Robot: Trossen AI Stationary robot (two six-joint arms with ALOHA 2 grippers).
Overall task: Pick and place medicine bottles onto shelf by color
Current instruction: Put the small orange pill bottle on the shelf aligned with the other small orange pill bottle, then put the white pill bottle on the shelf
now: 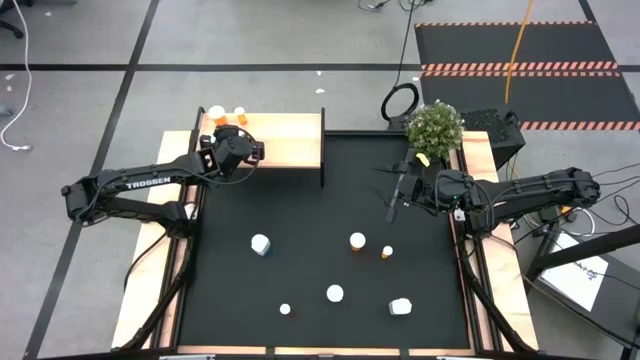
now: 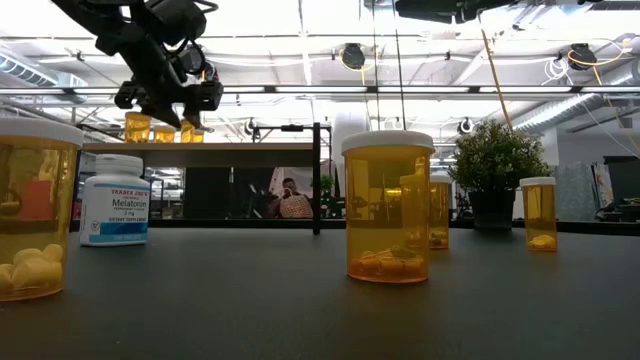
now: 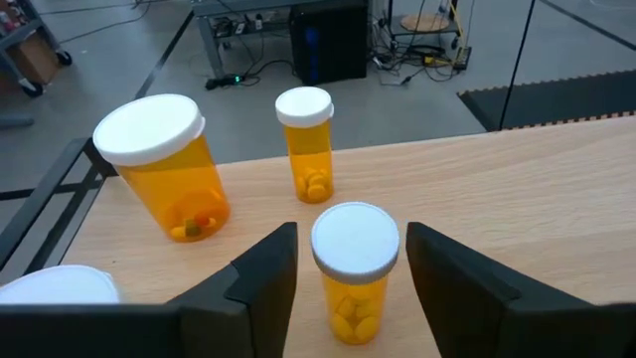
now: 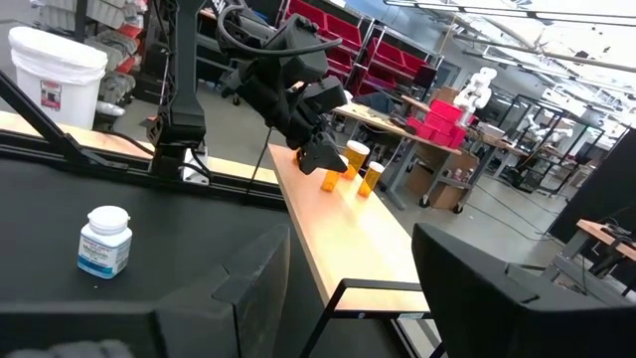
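The light-wood shelf (image 1: 290, 140) stands at the mat's far left. On it stand four bottles with white caps: a wide one (image 3: 164, 169), a slim one (image 3: 306, 144), a third (image 3: 355, 268) and one more. My left gripper (image 3: 350, 241) is open, with one finger on each side of that third bottle and a gap on both sides. The bottle rests on its base on the board. Over the mat's right side my right gripper (image 1: 397, 190) hangs open and level, holding nothing. Loose bottles stand on the black mat: white ones (image 1: 260, 243) (image 1: 335, 293) and orange ones (image 1: 357, 240) (image 1: 387, 252).
A potted plant (image 1: 435, 128) stands at the mat's far right, behind my right gripper. A thin black post (image 1: 322, 150) marks the shelf's right end. Two more small bottles (image 1: 285, 309) (image 1: 400, 306) stand near the front edge. Another white cap (image 3: 55, 286) shows beside my left gripper.
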